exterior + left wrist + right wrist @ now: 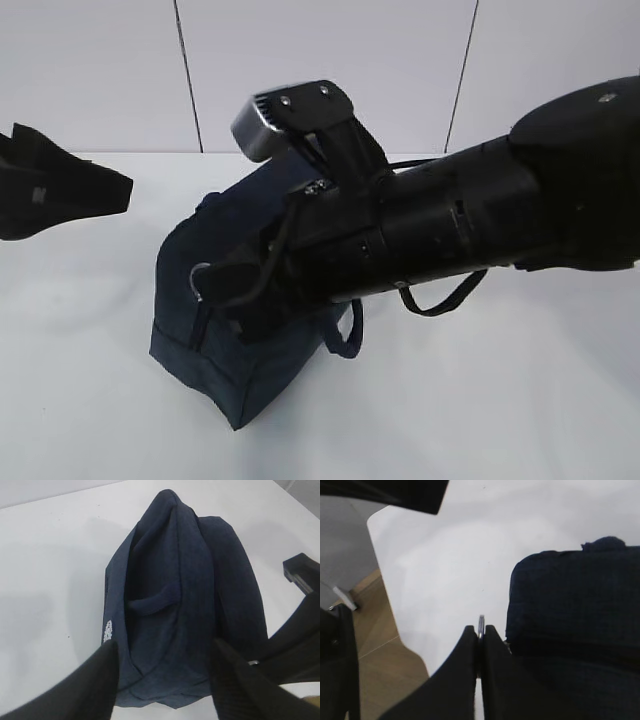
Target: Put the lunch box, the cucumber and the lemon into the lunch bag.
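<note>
The dark navy lunch bag stands on the white table. It also fills the left wrist view. My right gripper reaches across the bag's top. In the right wrist view it is shut on the silver ring zipper pull, which shows at the bag's left end. My left gripper hovers left of the bag, apart from it. Its fingers are partly open and empty. The lunch box, the cucumber and the lemon are out of view.
The right arm hides much of the bag's top. A strap handle hangs down the bag's near side. The table edge and wooden floor lie beyond the bag's zipper end.
</note>
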Controlling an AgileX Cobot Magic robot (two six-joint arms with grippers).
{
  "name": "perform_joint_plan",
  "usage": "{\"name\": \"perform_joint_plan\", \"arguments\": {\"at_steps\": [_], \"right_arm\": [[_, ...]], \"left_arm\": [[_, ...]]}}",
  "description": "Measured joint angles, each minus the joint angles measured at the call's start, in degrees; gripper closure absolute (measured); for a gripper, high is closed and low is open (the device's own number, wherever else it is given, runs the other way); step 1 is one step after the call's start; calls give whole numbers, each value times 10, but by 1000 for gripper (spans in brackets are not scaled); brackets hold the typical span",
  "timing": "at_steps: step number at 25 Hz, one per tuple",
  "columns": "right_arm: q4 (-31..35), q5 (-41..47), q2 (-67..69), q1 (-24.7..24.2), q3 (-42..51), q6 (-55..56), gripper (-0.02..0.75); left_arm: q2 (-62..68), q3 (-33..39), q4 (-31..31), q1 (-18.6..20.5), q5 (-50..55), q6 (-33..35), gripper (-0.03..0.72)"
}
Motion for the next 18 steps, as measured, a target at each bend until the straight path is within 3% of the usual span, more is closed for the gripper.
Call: {"name": "perform_joint_plan", "arguments": {"at_steps": [7,12,15,18], "right_arm": [[-92,119,-1,-67,-11,81,717],[-218,183,-1,-102,-68,147,717],[-284,207,-1,-105,-101,172,717],[-310,237,-1,-107,-124,181,717]], "left_arm": [[0,0,0,0,3,0,283],[0,0,-11,0,9,3,283],[0,0,-44,0,20,31,283],[0,0,-91,0,43,83,283]]}}
